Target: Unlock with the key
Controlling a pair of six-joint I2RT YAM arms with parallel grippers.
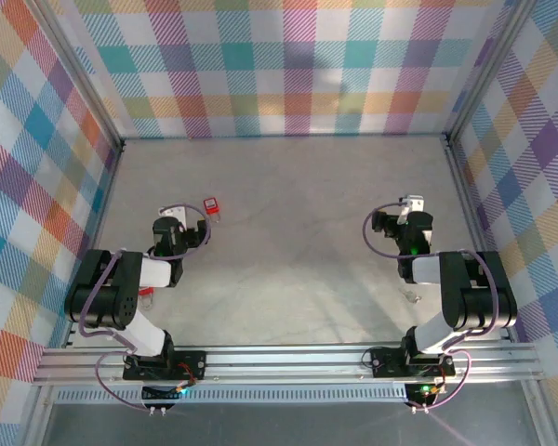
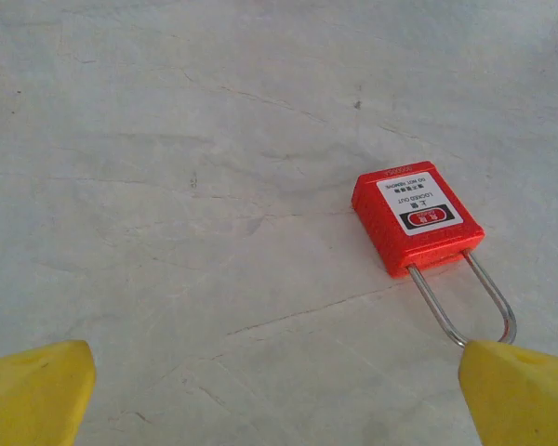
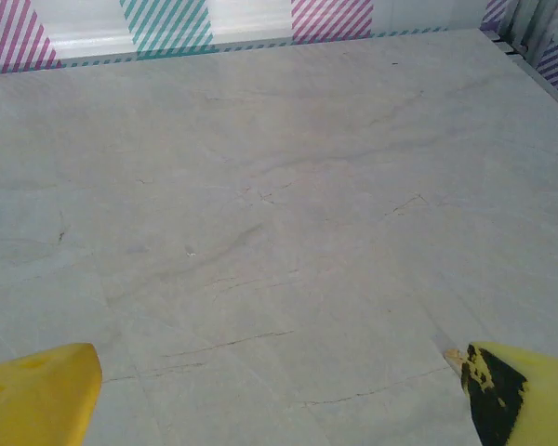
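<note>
Plainly the padlock [image 2: 417, 216] is a small rigid thing: a red, plastic-looking body with a white label facing up and a thin bare-metal shackle [image 2: 465, 302]. It lies flat on the pale table [image 1: 298, 232], in the left half and well clear of the walls. It looks light but hard and smooth, so I judge it would skate across the surface if nudged rather than squarely pinched. The best hold is probably across the two narrow sides of the body. That would stop it twisting and leave the end opposite the shackle, where a keyhole would normally be, free; the keyhole itself cannot be seen. The shackle is a poor handle, thin and round, and the lock would swing from it. The left gripper [image 2: 279, 395] hangs just short of the lock with its yellow fingers spread wide and nothing between them; the shackle's bow reaches one fingertip. The right gripper [image 3: 279, 390] is well apart, over bare table, likewise spread wide and carrying nothing.
</note>
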